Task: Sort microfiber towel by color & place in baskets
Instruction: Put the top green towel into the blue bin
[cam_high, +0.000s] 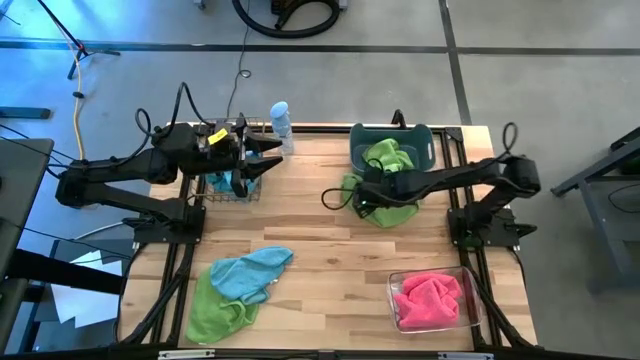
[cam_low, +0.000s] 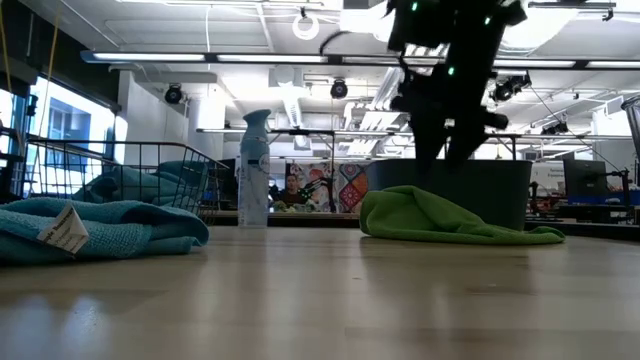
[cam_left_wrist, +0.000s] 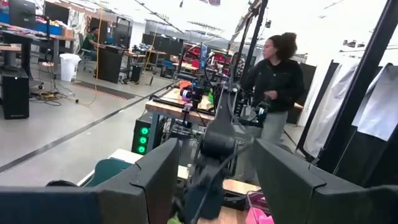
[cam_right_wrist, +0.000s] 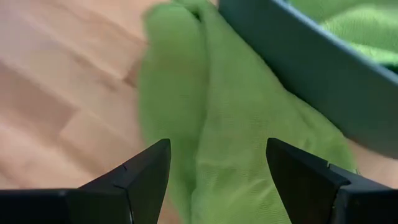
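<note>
A lime green towel (cam_high: 395, 212) (cam_right_wrist: 230, 124) lies crumpled on the table against the near wall of the slate-blue tub (cam_high: 425, 135) (cam_right_wrist: 298, 62), which holds another green towel (cam_high: 388, 155). My right gripper (cam_high: 353, 196) (cam_right_wrist: 217, 146) hangs open just above the lying towel's left part, a finger on either side. My left gripper (cam_high: 268, 158) (cam_left_wrist: 214, 149) is open in the air beside the black wire basket (cam_high: 215, 190), which holds a light blue towel (cam_high: 222, 182). A pink towel (cam_high: 430, 298) fills the clear bin (cam_high: 395, 280). A blue towel (cam_high: 250, 272) and a green one (cam_high: 215, 318) overlap near the left front.
A pale blue spray bottle (cam_high: 281, 122) (cam_low: 254, 170) stands at the far edge between the wire basket and the tub. Bare wood stretches across the table's middle. A person (cam_left_wrist: 277, 81) stands in the room beyond the table.
</note>
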